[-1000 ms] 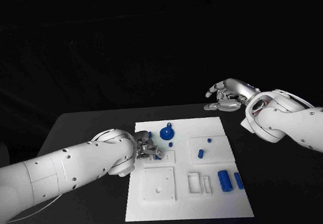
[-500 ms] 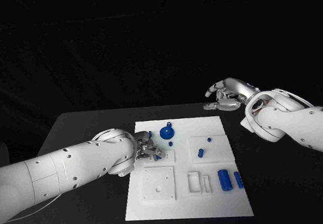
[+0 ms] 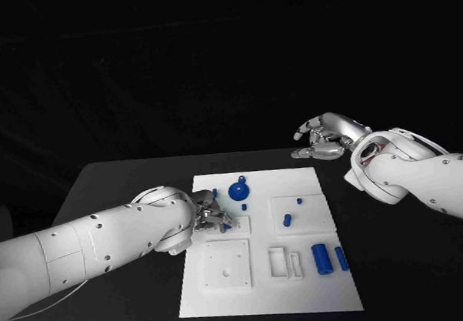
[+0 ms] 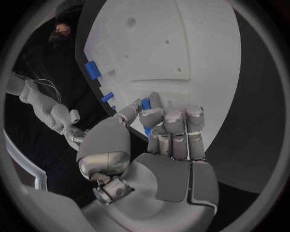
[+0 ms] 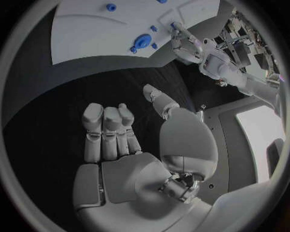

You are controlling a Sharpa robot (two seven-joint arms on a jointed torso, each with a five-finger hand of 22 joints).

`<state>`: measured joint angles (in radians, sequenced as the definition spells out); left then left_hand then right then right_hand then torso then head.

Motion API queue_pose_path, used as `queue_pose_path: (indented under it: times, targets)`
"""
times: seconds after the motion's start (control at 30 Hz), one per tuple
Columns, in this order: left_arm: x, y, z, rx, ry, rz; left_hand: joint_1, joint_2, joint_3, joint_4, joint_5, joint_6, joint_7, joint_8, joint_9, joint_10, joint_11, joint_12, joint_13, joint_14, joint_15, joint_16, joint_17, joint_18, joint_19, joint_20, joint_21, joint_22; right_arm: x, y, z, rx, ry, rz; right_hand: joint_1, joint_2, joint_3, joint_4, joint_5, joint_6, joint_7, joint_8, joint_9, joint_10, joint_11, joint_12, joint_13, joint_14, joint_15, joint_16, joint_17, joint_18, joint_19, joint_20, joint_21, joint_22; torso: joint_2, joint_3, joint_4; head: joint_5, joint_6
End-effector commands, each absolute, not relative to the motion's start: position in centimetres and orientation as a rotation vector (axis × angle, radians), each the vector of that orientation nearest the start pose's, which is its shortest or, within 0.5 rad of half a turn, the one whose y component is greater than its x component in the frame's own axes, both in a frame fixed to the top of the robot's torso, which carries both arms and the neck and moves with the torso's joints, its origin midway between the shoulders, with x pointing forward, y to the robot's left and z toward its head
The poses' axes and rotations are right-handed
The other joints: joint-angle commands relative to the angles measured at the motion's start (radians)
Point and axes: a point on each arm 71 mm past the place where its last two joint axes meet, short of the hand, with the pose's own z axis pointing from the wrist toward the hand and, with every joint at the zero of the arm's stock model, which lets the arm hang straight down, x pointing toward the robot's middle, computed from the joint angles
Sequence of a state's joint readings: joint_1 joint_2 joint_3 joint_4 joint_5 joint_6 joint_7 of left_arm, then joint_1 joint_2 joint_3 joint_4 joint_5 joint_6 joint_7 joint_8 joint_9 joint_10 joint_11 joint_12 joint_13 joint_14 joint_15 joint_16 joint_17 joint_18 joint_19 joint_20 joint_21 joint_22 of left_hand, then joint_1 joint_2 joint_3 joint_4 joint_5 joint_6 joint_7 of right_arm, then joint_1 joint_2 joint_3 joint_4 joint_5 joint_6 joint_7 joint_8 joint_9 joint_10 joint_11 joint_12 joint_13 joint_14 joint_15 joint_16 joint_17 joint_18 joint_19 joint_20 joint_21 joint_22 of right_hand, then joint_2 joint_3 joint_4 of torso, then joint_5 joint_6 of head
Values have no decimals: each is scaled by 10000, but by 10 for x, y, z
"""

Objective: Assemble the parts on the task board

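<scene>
My left hand (image 4: 158,130) curls low over the board (image 3: 269,280), pinching a blue part (image 4: 145,104), while my right hand (image 3: 325,138) hovers beyond the board's far corner, loosely spread and empty.

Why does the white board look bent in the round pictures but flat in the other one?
Both wrist views are fisheye, so the task board curves; the head view shows its edges straight. The dark surroundings leave the board as the brightest thing.

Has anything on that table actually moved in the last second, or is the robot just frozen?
Nothing visibly changed. The left hand still pinches a small blue part at the white task board, and the right hand still hovers with nothing in it beyond the board's far corner.
</scene>
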<state>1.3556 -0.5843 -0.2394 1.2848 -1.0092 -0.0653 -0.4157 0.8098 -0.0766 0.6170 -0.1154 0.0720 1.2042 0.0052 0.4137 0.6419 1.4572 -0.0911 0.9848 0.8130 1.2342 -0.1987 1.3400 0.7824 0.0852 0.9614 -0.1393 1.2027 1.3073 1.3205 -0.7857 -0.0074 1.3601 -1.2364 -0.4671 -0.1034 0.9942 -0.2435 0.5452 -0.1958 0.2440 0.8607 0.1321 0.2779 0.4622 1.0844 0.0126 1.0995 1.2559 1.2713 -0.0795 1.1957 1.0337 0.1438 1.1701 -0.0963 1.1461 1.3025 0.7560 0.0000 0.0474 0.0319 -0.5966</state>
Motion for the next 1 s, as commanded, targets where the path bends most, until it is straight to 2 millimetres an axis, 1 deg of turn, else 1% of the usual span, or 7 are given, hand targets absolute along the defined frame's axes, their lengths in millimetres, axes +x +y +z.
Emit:
queue_pose_path:
  times: [0.03, 0.2, 0.3, 0.37, 0.53, 0.77, 1.0]
  targets:
    - [525, 159, -219, -1535, 21708, -4326, -110, 14, -4, 116, -133, 563, -266, -17, -25, -485, -391, 71, -21, -6, -205, 57, -30, 174, -63, -1224, 52, 59, 540, -229, -113, 1309, 14482, 6437, 90, 17, -13, 70, 68, 189, 98, 34, -16, -271, 160, 45, -12, 69, -21, -56, 12, 1180, 19, -19, -57, 15, 0, -10, 3, -16, 13]
    - [526, 160, -219, -1597, 21648, -4300, -224, -105, -99, 222, -231, 544, -261, 9, -37, -499, -389, 91, -38, -26, -214, 89, -64, 181, -73, -1225, 67, 56, 540, -229, -113, 1309, 14486, 6433, 89, 16, -16, 72, 69, 190, 98, 34, -16, -272, 160, 47, -14, 69, -22, -57, 13, 1180, 20, -19, -58, 16, 4, -14, 1, -31, 20]
    - [526, 160, -219, -1607, 21636, -4294, -409, -383, -180, 401, -238, 530, -260, 30, -34, -507, -387, 99, -46, -43, -217, 108, -82, 185, -82, -1222, 68, 46, 540, -230, -113, 1318, 14487, 6422, 89, 15, -18, 72, 69, 189, 99, 34, -17, -272, 160, 47, -14, 69, -22, -57, 13, 1180, 20, -19, -58, 16, 5, -12, -1, -42, 28]
    - [526, 160, -219, -1623, 21607, -4300, -441, -501, -136, 530, -237, 520, -267, 45, -33, -510, -395, 104, -54, -51, -227, 122, -97, 204, -81, -1233, 66, 35, 540, -230, -113, 1316, 14488, 6422, 89, 14, -19, 73, 69, 189, 99, 33, -17, -272, 160, 48, -15, 69, -22, -57, 13, 1180, 20, -19, -59, 16, 4, -12, 0, -46, 31]
    - [527, 159, -219, -1633, 21560, -4331, -505, -937, 40, 1025, -235, 492, -277, 104, -27, -510, -401, 125, -82, -70, -249, 170, -156, 242, -67, -1251, 88, 4, 540, -229, -113, 1314, 14499, 6422, 88, 13, -22, 74, 71, 187, 99, 32, -18, -273, 161, 49, -17, 69, -21, -58, 13, 1180, 20, -19, -60, 17, 2, -12, 13, -59, 12]
    - [527, 160, -218, -1688, 21489, -4323, -474, -1121, 129, 1297, -234, 469, -275, 141, -20, -511, -402, 141, -96, -80, -256, 203, -193, 256, -58, -1254, 117, -9, 541, -230, -113, 1318, 14500, 6412, 89, 13, -26, 76, 73, 186, 99, 31, -19, -274, 161, 51, -19, 69, -21, -59, 14, 1180, 20, -19, -61, 18, -1, -8, 4, -57, 5]
    - [529, 162, -218, -1815, 21382, -4253, -454, -1544, 270, 1843, -233, 440, -277, 199, -11, -510, -405, 164, -118, -92, -264, 251, -253, 276, -47, -1256, 154, -43, 541, -230, -113, 1328, 14498, 6400, 87, 11, -31, 78, 76, 185, 99, 30, -20, -276, 161, 52, -22, 69, -21, -60, 14, 1180, 20, -19, -63, 19, 0, -3, 4, -67, 18]
